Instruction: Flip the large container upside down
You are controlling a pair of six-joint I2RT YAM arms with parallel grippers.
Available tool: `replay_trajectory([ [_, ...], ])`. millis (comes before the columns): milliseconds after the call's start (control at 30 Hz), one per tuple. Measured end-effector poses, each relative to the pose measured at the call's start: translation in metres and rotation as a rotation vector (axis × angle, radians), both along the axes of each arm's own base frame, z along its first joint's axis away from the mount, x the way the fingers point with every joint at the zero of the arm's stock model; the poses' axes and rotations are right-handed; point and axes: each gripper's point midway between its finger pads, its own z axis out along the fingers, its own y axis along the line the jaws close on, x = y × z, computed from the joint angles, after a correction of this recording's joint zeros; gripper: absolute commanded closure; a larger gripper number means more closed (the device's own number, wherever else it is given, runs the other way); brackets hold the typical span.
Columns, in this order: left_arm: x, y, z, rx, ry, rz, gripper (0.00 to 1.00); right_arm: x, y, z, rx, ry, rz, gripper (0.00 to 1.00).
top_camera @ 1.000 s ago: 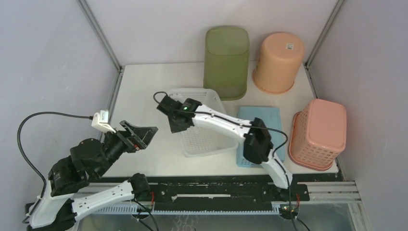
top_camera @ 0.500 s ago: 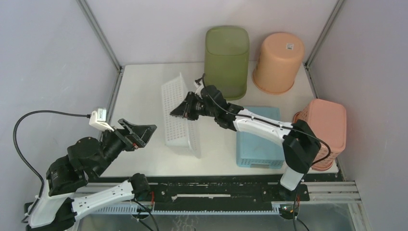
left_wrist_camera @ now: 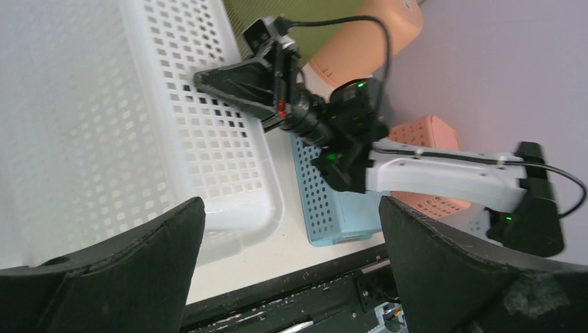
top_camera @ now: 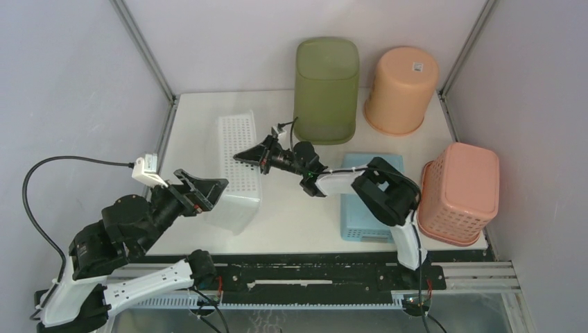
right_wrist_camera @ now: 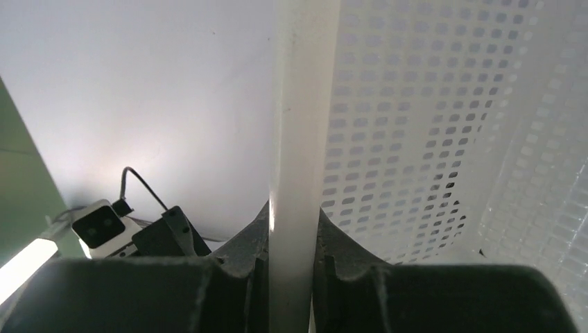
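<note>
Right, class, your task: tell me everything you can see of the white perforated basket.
The white basket is rectangular and looks like thin plastic. Its walls are pierced with rows of small holes and end in a thick, smooth rim. It stands tipped steeply over on the left half of the table, and its opening cannot be seen from above. The right gripper is clamped on its rim. Nothing else plainly touches it.
</note>
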Motion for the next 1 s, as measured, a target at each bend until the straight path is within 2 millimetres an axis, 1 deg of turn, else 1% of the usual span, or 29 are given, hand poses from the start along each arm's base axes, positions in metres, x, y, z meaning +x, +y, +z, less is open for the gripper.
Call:
replay_trajectory([
  [100,0.000,0.001,0.003,-0.004,-0.003,0.002,0.00,0.007,0.006,-0.012,0.081,0.064,0.012,1.00],
  [200,0.000,0.002,0.005,-0.006,-0.005,0.003,0.00,0.010,0.008,-0.022,0.132,0.086,0.010,1.00],
  [567,0.002,0.002,0.005,0.009,-0.010,0.011,0.00,0.019,0.008,-0.047,0.225,0.098,-0.049,0.99],
  [667,0.003,0.000,0.004,0.023,-0.010,0.008,0.00,0.018,0.005,-0.052,0.226,0.103,-0.063,0.85],
  [700,0.004,-0.002,0.004,0.027,-0.010,0.008,0.00,0.018,0.003,-0.055,0.221,0.106,-0.068,0.79],
  [767,0.005,-0.003,0.003,0.032,-0.010,0.007,0.00,0.017,0.001,-0.063,0.206,0.116,-0.077,0.67],
  [833,0.005,-0.003,0.003,0.032,-0.009,0.007,0.00,0.017,-0.002,-0.073,0.175,0.131,-0.092,0.57],
  [1000,0.004,-0.002,0.002,0.033,-0.009,0.008,0.00,0.020,-0.008,-0.116,-0.054,0.177,-0.158,0.37],
])
